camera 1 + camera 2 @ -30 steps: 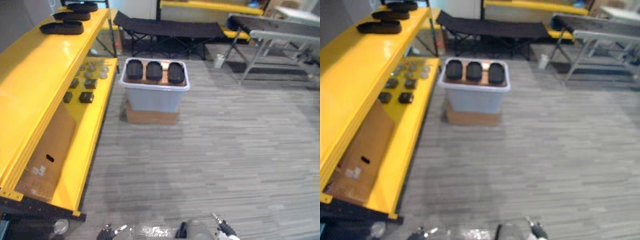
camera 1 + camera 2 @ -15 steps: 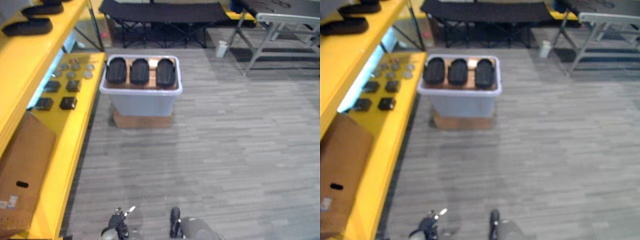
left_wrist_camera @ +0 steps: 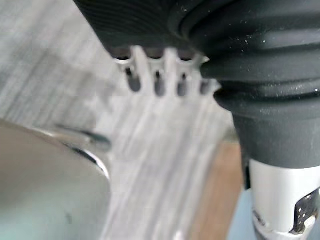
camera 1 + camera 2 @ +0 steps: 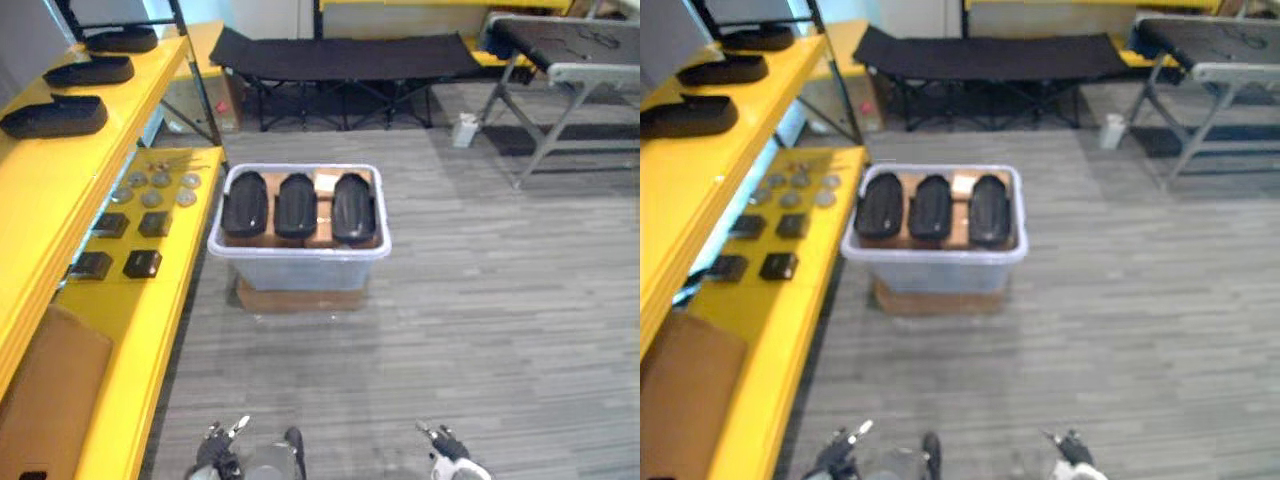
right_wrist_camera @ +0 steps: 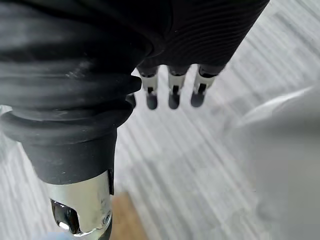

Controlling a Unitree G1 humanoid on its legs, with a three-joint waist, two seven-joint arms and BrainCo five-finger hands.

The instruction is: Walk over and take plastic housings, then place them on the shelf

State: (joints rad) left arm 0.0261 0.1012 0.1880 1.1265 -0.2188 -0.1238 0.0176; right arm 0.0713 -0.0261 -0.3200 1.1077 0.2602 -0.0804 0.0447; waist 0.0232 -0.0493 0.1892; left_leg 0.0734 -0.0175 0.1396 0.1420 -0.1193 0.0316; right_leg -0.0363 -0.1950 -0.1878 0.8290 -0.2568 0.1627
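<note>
Quickly: whole view has shifted since half a second ago, so the camera moved, not the things. Grey bin now sits lower and nearer the middle of the eye views and looks a bit bigger. Three black plastic housings lie side by side across its top, same as before, none taken. Bin stands on a flat cardboard box on the floor, just beside the yellow shelf at the robot's left. Three more housings on the shelf's top level, in a row, apart from each other, count unchanged. Lower level carries grey discs, small black boxes and a big carton. Black folding cot behind the bin, grey worktop far right, a white container on the floor by its legs. Left hand low at the bottom edge, well apart from the bin; its fingers hang straight and loose over bare floor, holding nothing. Right hand now shows at the bottom right, where it did not half a second ago; its fingers are likewise straight, relaxed and empty.
</note>
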